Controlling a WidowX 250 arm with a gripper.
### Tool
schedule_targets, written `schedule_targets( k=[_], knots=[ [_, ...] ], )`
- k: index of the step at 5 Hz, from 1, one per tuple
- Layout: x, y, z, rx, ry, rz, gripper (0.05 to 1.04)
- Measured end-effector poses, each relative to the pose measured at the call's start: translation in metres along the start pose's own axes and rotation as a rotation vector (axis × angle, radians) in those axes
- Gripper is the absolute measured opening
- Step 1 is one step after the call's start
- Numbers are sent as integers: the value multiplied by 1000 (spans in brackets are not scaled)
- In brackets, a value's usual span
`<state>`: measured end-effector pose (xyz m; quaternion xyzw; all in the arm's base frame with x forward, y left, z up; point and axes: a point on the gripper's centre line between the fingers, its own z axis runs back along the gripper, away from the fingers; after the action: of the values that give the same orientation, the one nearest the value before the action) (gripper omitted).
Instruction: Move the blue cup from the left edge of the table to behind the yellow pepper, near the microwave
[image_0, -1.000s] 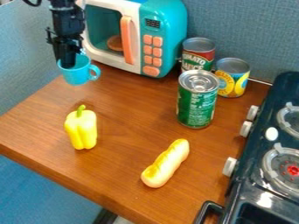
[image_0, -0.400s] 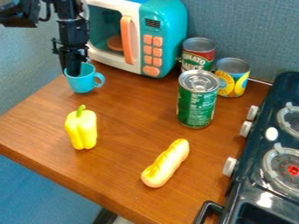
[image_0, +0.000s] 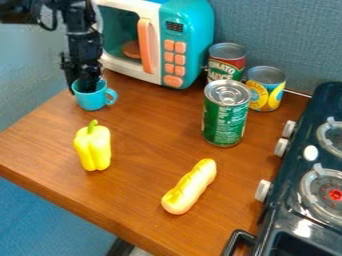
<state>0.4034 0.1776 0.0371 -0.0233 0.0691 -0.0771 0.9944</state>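
Blue cup (image_0: 92, 101) and claw (image_0: 86, 88) have shifted together toward the yellow pepper (image_0: 93, 148); the cup now looks upright at the bench's (image_0: 143, 135) far left edge, probably set down. Whether the claw, reaching inside, pinches its wall, I cannot tell.

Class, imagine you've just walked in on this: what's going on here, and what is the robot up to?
A robot arm's gripper is down at the mouth of a blue cup, near the table's edge by the toy microwave. Whether it has a firm hold is hard to tell. Nearer the camera, a yellow pepper stands and a bread roll lies on the table. Three cans stand together between the microwave and the stove.
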Motion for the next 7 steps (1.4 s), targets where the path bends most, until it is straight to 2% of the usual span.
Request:
schedule_targets(
  k=[1, 2, 3, 4, 5, 6, 7],
  knots=[
    [0, -7, 15, -3, -63, 32, 891],
    [-3, -11, 11, -23, -66, 51, 1007],
    [-15, -17, 40, 23, -144, 30, 1003],
    [-54, -27, 71, 120, -202, -20, 1001],
    [-97, -31, 103, 181, -233, -4, 1001],
    [-132, -45, 95, 168, -105, -54, 1001],
    [-159, -65, 89, 133, -64, -95, 1001]
  ],
)
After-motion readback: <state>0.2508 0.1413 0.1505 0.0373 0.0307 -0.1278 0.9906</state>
